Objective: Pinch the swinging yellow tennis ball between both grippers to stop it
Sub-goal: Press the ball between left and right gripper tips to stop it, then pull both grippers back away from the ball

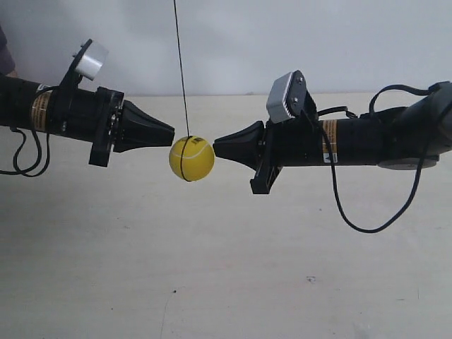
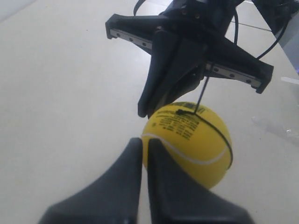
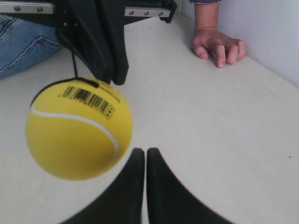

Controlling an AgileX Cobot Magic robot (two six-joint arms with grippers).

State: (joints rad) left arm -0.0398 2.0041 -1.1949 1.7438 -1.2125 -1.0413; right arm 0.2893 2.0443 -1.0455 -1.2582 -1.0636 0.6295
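The yellow tennis ball (image 1: 191,158) hangs on a thin dark string (image 1: 181,70) between two black pointed grippers. My left gripper (image 1: 170,132), on the arm at the exterior view's left, is shut, its tip just off the ball's upper side. My right gripper (image 1: 216,147) is shut too, its tip at the ball's opposite upper edge. In the left wrist view the ball (image 2: 189,142) lies beside my left gripper (image 2: 144,141), partly hidden by one jaw. In the right wrist view the ball (image 3: 77,133), barcode up, hangs beside my right gripper (image 3: 144,152). Neither gripper holds anything.
A pale tabletop (image 1: 226,268) lies well below the ball. A person's hand (image 3: 218,46) rests on the table by the white wall, and a knee in jeans (image 3: 21,39) shows behind the left arm. Loose black cables (image 1: 367,219) hang under the right arm.
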